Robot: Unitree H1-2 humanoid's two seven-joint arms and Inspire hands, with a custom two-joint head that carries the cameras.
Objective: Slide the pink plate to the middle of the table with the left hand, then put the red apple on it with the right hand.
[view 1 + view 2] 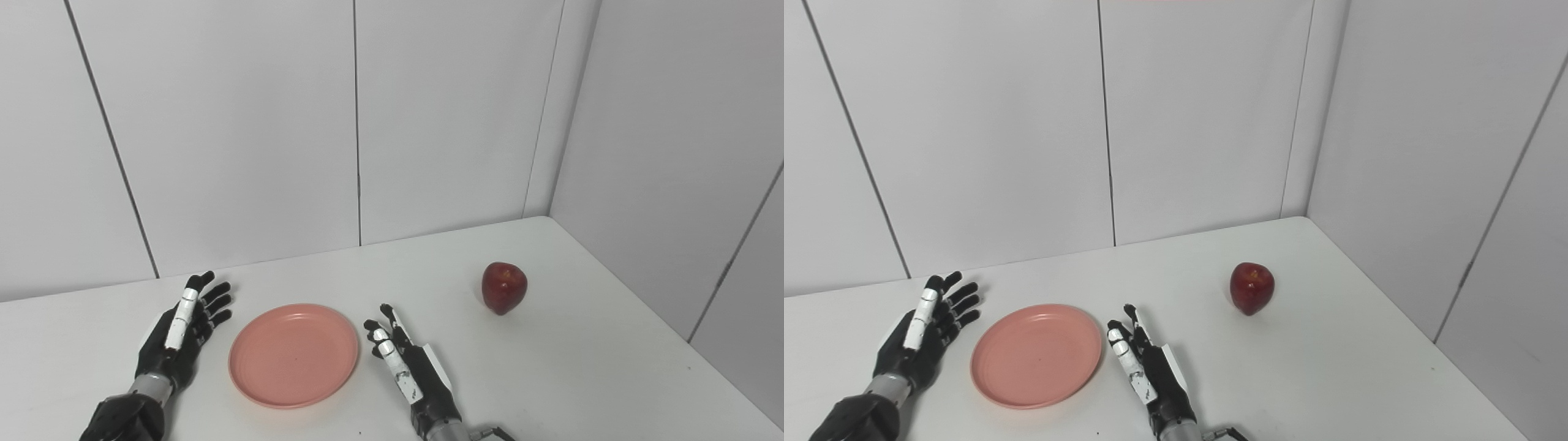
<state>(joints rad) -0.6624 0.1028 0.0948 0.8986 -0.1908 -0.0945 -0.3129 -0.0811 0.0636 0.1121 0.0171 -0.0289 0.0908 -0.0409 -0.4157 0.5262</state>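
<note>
pink plate [293, 354] sits on the table [582, 367] btwn my hands, left of centre. left hand [184, 327] and right hand [407, 364] both empty, fingers spread. plate looks light, stiff, prob slick: push at its left rim. red apple [503, 287] far right; firm, smooth, wrap around its sides.

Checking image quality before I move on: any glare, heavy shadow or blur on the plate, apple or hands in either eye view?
Left eye view: even, soft light; pink plate sharp, only a faint shadow at its near rim; red apple shows a small highlight. Right eye view: the same, left hand and right hand both crisp, no motion blur; white table bright but not washed out.
</note>
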